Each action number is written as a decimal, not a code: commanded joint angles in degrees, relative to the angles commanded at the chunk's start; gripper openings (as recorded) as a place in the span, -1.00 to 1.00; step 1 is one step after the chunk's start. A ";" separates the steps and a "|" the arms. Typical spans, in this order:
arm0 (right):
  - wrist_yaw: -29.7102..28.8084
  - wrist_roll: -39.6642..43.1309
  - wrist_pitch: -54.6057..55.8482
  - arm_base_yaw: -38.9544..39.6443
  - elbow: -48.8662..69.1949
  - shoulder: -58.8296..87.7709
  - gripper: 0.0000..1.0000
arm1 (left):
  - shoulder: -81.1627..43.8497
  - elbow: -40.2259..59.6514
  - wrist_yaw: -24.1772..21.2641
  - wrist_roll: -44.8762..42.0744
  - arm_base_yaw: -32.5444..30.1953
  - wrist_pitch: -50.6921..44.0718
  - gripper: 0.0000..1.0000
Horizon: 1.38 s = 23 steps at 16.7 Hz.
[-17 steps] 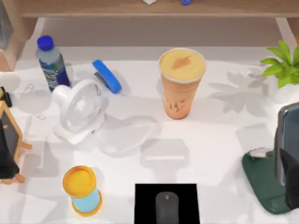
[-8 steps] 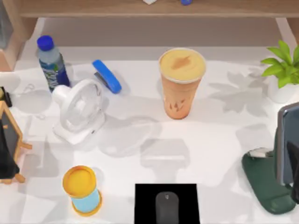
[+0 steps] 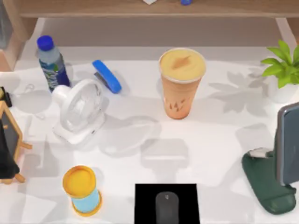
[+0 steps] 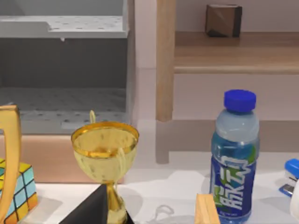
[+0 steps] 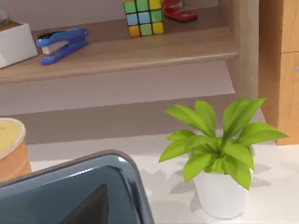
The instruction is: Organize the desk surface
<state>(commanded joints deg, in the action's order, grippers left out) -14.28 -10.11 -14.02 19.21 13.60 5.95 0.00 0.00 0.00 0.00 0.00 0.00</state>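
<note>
White worktop (image 3: pixel 219 154) spreads across the whole top view under a wooden shelf (image 3: pixel 140 8), and it is crowded. At its middle stands a tall orange cup (image 3: pixel 181 81), well apart from the rest. Toward the left are a white desk fan (image 3: pixel 79 109), a blue stapler (image 3: pixel 106 76) just beside it and a blue-capped bottle (image 3: pixel 52 63). A yellow-topped timer (image 3: pixel 82 190) stands near the front, with a mouse (image 3: pixel 167 207) on a black mat (image 3: pixel 145 200) to its right.

I judge tipping to be the main risk. The cup, bottle and timer are tall and narrow, so an arm sweeping in low from either side could knock one over. The fan and stapler sit close enough that reaching for one may shove the other.

On the right, a dark screen (image 3: pixel 286 144) leans in a green stand (image 3: pixel 261 179) near a potted plant (image 3: pixel 282 70). A careless approach there could unseat the screen.

Several things are cut off. A small easel board (image 3: pixel 11 140) is clipped by the left edge, and the mat and mouse by the front edge. The left wrist view adds a gold trophy (image 4: pixel 105 149) and part of a colour cube (image 4: pixel 21 186).

A dark wedge low in each wrist view is probably the left hand (image 4: pixel 96 210) and the right hand (image 5: pixel 88 207). I cannot tell how far open either is, or whether it holds anything.
</note>
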 joint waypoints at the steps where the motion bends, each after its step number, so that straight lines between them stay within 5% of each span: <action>1: 1.76 0.99 1.93 -3.27 -1.60 -1.47 1.00 | 0.00 0.00 0.00 0.00 0.00 0.00 1.00; 7: 11.52 8.00 11.72 -17.32 -11.06 -5.87 1.00 | 0.00 0.00 0.00 0.00 0.00 0.00 1.00; 16: 14.28 10.11 14.01 -19.21 -13.60 -5.95 1.00 | -0.51 0.11 -0.11 -0.05 -0.53 0.34 1.00; 23: 14.28 10.11 14.01 -19.21 -13.60 -5.95 1.00 | -19.19 4.29 0.03 -0.72 -14.90 11.12 1.00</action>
<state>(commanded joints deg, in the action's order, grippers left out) 0.00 0.00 0.00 0.00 0.00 0.00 -19.19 4.29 0.03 -0.72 -14.90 11.12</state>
